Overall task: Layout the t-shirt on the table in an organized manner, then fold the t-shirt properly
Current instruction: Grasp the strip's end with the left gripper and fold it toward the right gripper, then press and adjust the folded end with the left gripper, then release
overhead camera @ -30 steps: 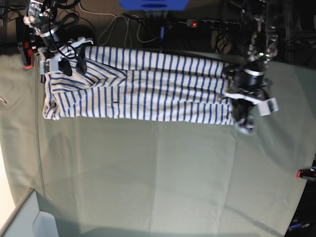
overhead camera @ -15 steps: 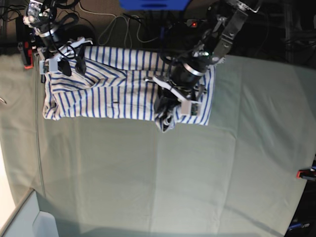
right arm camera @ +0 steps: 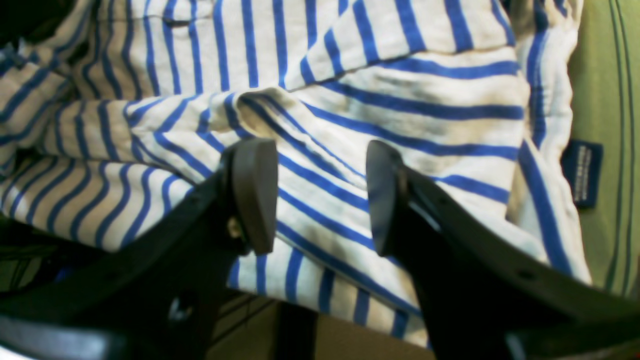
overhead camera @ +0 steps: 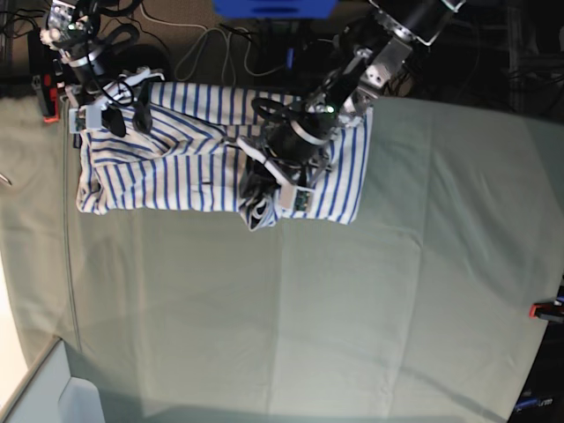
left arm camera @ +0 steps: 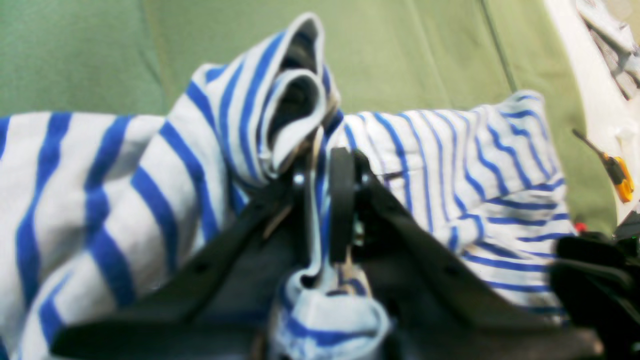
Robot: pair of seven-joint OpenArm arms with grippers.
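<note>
Your t-shirt [overhead camera: 176,167] lies along the far edge of the table [overhead camera: 352,308], toward the left of the base view, with one end doubled back over the rest so a folded flap sits on top of the striped body. Your left gripper [overhead camera: 260,204] is over the middle of that bundle, at its near edge, and in the left wrist view [left arm camera: 320,210] its jaws are pressed together on a pinched ridge of striped cloth that stands up in a loop above the fingertips; a small wad of the same fabric bunches below them. The cloth it holds drapes down to the shirt lying on the table's green cover. Your right gripper [overhead camera: 115,119] is at the far left end of the shirt, close to the table's far corner. In the right wrist view [right arm camera: 315,195] its two dark pads stand apart with striped cloth showing between and beneath them; you cannot tell from these views whether the pads touch the fabric. A small dark blue tag [right arm camera: 581,172] shows at the shirt's edge to the right in that view, lying against the green cover. A red clamp [overhead camera: 546,310] sits at the table's right edge.
</note>
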